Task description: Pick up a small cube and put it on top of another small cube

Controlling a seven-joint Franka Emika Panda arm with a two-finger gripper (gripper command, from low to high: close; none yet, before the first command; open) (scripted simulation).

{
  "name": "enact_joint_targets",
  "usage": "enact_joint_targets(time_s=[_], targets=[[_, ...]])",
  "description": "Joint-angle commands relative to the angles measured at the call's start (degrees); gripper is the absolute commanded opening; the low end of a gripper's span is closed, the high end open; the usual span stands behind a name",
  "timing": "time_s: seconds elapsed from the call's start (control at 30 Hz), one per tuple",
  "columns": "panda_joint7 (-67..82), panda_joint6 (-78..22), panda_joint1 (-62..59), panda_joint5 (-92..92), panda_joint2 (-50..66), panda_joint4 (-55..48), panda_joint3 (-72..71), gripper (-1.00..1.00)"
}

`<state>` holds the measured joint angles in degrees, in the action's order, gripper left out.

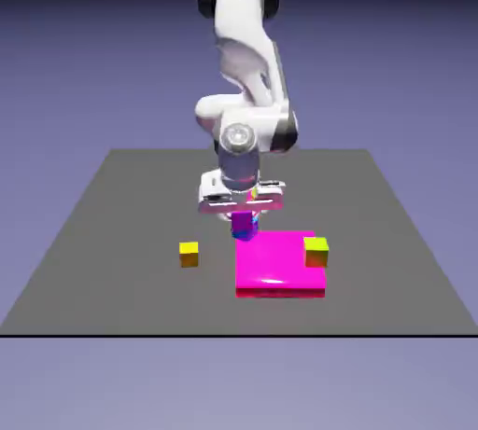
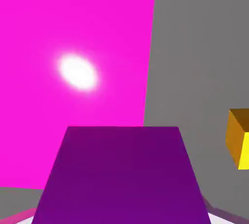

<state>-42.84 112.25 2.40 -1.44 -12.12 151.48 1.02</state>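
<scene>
A white robot arm reaches down over a dark grey table, whose near edge runs straight across the exterior view with bare surface on both sides of the objects. A large flat magenta slab lies near the middle, its near edge well short of the table's; a yellow-green cube sits on the slab's corner toward the exterior view's right. The gripper hangs just behind the slab's far edge, its fingers clamped on the small magenta cube, held just above the table; a sliver of blue shows directly beneath it, too small to identify. A small yellow cube stands apart toward the exterior view's left, open table all round it. The hand view alone shows the held cube's dark purple face filling the lower frame and hiding the fingertips, the slab's glossy highlight, and an orange-and-yellow cube at the right edge.
</scene>
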Motion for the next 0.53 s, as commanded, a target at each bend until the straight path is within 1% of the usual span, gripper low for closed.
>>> enact_joint_targets(time_s=[0.0, 0.13, 0.2, 0.37, 0.4, 0.43, 0.47, 0.5], targets=[[-0.5, -0.4, -0.2, 0.1, -2.1, 1.7, -0.6, -1.0], [-2.4, -1.9, -0.9, 0.0, -10.4, 8.5, -3.0, -1.0], [-2.5, -1.9, -1.0, -0.1, -10.9, 8.9, -3.2, -1.0], [-2.5, 10.5, -0.9, -0.2, -4.6, 15.1, -3.4, -1.0], [-2.5, 11.4, -0.9, -0.3, -4.2, 15.5, -3.4, -1.0], [-2.5, 11.4, -0.9, -0.3, -4.2, 15.5, -3.4, 1.0], [-2.5, 11.4, -0.9, -0.3, -4.2, 15.5, -3.4, 1.0], [-2.5, 8.9, -0.9, -0.2, -5.4, 14.3, -3.3, 1.0]])
